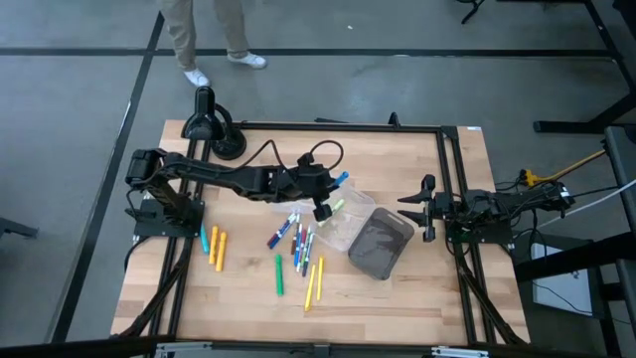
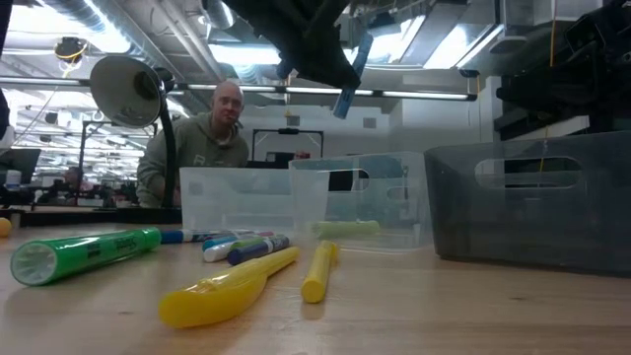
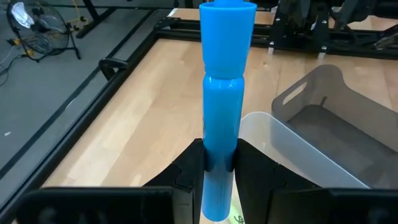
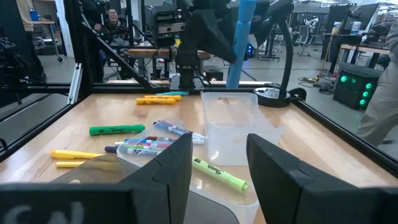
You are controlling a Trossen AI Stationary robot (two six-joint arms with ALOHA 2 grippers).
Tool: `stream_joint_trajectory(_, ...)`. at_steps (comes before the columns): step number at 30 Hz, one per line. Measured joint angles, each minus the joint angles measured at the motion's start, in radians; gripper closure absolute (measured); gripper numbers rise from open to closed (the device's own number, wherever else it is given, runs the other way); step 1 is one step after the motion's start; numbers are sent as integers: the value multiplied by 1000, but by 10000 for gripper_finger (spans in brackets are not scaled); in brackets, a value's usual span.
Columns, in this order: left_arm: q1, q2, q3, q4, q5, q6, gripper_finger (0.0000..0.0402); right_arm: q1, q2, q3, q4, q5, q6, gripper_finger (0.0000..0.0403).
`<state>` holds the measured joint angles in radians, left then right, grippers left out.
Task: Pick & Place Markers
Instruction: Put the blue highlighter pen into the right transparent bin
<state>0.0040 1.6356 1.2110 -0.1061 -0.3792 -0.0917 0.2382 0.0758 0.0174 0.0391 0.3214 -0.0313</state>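
My left gripper [image 3: 219, 157] hangs over the middle of the table [image 1: 397, 298], shut on a blue marker [image 3: 222, 93], above the clear trays [image 4: 230, 118]. The same marker shows under that gripper in the low view [image 2: 352, 77]. A yellow-green marker [image 4: 217, 174] lies flat in one clear tray. More markers [image 1: 294, 237] lie on the wood to the left of the trays, among them a green one [image 1: 278, 273] and yellow ones [image 1: 313, 283]. My right gripper [image 1: 423, 209] waits open at the table's right edge, holding nothing. My left gripper pinches the blue marker's barrel [image 3: 219, 146] between its two fingers, on the half away from the wider cap end [image 3: 227, 25]. The fingers come from the table's left, slanting a little down, and lie across the marker. The marker stands steep and tilted, lifted clear of table and trays.
A dark grey bin [image 1: 381, 242] stands right of the clear trays. A black lamp [image 1: 209, 124] stands at the far left corner. Black frame rails [image 1: 452, 169] border the table. A person [image 2: 212, 128] stands beyond the far edge. Bare wood lies near the front edge.
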Motion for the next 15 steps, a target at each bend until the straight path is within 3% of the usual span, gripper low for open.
stream_joint_trajectory(8, 0, 37, 6, 31, 64, -26, 337, 0, 0, 0, 0, 0, 0, 251)
stream_joint_trajectory(15, 0, 201, 188, -129, 119, 27, 336, 0, 0, 0, 0, -4, -1, 251)
